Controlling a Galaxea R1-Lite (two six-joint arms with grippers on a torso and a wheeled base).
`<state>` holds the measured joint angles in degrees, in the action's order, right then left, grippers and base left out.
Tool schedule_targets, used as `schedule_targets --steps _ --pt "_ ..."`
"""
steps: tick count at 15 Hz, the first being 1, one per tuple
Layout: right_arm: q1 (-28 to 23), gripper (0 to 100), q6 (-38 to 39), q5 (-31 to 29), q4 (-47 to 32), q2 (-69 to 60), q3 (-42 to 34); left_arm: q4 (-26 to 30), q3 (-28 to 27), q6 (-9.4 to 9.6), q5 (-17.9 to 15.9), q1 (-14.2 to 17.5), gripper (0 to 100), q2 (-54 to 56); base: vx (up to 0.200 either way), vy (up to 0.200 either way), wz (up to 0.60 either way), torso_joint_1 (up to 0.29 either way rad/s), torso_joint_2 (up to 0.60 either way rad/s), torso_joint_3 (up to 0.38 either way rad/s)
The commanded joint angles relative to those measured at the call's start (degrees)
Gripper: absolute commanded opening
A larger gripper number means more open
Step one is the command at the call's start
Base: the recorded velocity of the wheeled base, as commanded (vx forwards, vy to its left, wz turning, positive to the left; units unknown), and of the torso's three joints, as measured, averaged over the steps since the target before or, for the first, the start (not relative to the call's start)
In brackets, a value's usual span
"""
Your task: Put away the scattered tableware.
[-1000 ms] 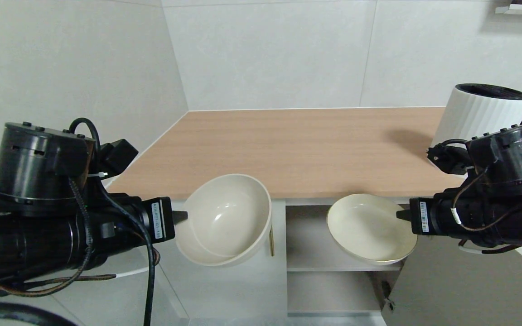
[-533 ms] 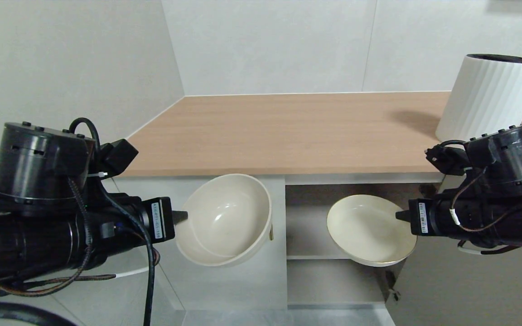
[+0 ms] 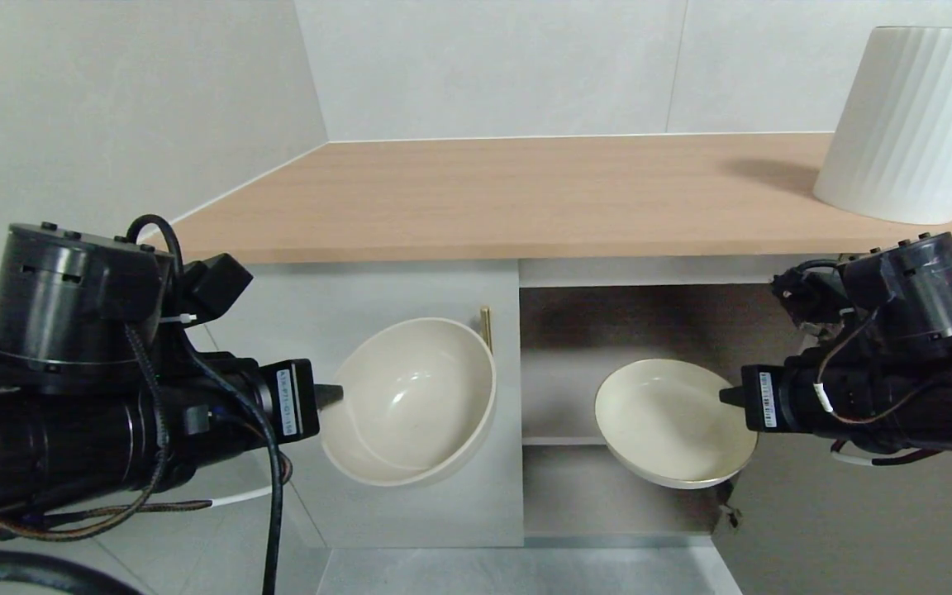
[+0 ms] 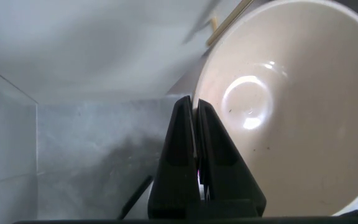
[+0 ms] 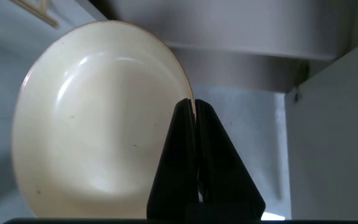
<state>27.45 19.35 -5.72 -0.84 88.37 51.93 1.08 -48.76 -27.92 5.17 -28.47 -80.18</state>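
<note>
Wrist views reveal left hand pinching bowl rim, right hand pinching plate rim.

No print can be read with any certainty. In the head view, left of centre, a white sticker stands on the black wrist housing just behind the left gripper, near the rim of the bowl. It carries a line of small dark characters running up its length, possibly a serial number, too fine to make out. At the right of the frame a matching white sticker sits on the wrist behind the right gripper, near the rim of the plate. Its print is likewise too small to read.
</note>
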Motion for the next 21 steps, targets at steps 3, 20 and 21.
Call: schedule_targets --steps 3,20,21 --pt "0.0 0 0.0 0.0 0.1 0.6 0.0 -0.1 0.0 -0.03 0.0 0.0 0 -0.2 0.0 0.0 0.0 -0.035 0.2 0.137" --pt "-3.7 0 4.3 -3.9 22.3 38.5 10.5 -0.1 0.3 -0.03 0.0 -0.1 0 -2.3 0.0 0.0 0.0 -0.002 0.0 0.005" --pt "-4.5 0 4.4 -4.1 22.3 40.4 11.9 -0.1 0.3 -0.03 -0.1 -0.1 0 -2.3 0.0 0.0 0.0 0.0 0.0 0.0"
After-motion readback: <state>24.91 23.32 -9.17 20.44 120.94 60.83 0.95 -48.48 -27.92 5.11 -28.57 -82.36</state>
